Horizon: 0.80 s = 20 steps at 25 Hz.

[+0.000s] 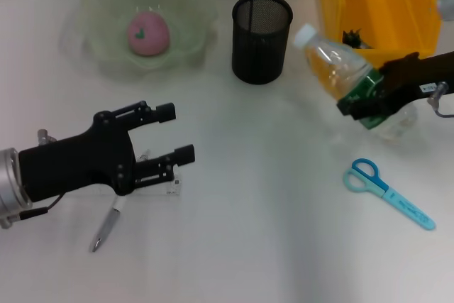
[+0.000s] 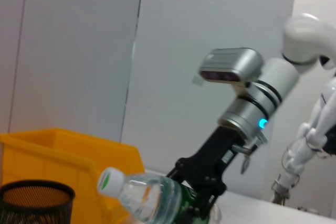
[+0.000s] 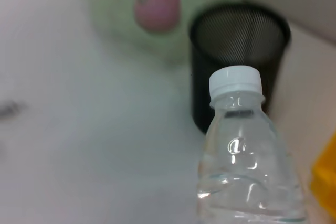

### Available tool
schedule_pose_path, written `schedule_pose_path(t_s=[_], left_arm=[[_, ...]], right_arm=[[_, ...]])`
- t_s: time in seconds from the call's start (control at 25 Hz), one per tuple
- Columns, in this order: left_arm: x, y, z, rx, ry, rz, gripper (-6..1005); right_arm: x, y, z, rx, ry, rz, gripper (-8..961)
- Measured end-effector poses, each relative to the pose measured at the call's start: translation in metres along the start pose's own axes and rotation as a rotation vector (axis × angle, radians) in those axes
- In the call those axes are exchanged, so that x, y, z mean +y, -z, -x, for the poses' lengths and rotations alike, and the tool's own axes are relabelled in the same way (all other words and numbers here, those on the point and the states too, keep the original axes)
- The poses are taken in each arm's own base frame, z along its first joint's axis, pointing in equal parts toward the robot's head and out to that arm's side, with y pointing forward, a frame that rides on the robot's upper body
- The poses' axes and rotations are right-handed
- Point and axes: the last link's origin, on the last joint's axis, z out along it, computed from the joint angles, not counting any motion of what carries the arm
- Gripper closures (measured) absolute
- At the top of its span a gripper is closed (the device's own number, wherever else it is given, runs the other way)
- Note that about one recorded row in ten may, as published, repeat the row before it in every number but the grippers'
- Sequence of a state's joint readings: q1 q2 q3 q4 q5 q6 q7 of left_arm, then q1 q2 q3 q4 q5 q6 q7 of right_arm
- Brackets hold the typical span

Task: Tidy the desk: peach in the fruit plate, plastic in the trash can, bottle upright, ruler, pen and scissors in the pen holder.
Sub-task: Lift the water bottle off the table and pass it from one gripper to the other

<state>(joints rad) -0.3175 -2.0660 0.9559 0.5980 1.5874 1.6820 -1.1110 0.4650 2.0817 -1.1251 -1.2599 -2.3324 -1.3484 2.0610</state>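
My right gripper is shut on the green-labelled middle of a clear bottle. The bottle hangs tilted above the table at the right, its white cap pointing toward the black mesh pen holder. A pink peach lies in the green fruit plate at the back left. My left gripper stands open, raised at the left, over a clear ruler and a silver pen. Blue scissors lie at the right front. The yellow trash can holds a small dark thing.
The pen holder stands between the plate and the trash can, close to the bottle's cap. In the left wrist view the right arm reaches down in front of a grey wall, with the trash can behind the bottle.
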Motion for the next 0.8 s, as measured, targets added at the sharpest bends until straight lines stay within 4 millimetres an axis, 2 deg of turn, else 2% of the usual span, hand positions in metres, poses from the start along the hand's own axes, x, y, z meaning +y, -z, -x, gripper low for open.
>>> schedule_pose_path(t_s=[0.08,0.2,0.28,0.36,0.56,0.8], left_arm=[[0.001,0.000,-0.004,0.023,0.006,0.006,241],[0.001,-0.001,-0.010,0.061,0.012,0.019,241],[0.001,-0.001,-0.016,0.099,0.029,0.019,242],[0.000,-0.001,-0.018,0.111,0.039,0.019,242],[-0.002,-0.002,-0.024,0.133,0.080,0.027,241],[0.001,-0.004,-0.028,0.147,0.080,0.063,241]], right_arm=[[0.009,0.006,-0.003,-0.124,0.034,0.049,194],[0.015,0.011,-0.006,-0.219,0.059,0.076,193],[0.023,0.018,-0.006,-0.361,0.090,0.113,193],[0.027,0.018,-0.008,-0.395,0.101,0.131,193],[0.048,0.009,-0.012,-0.591,0.168,0.269,192],[0.058,-0.008,-0.013,-0.630,0.185,0.357,191]])
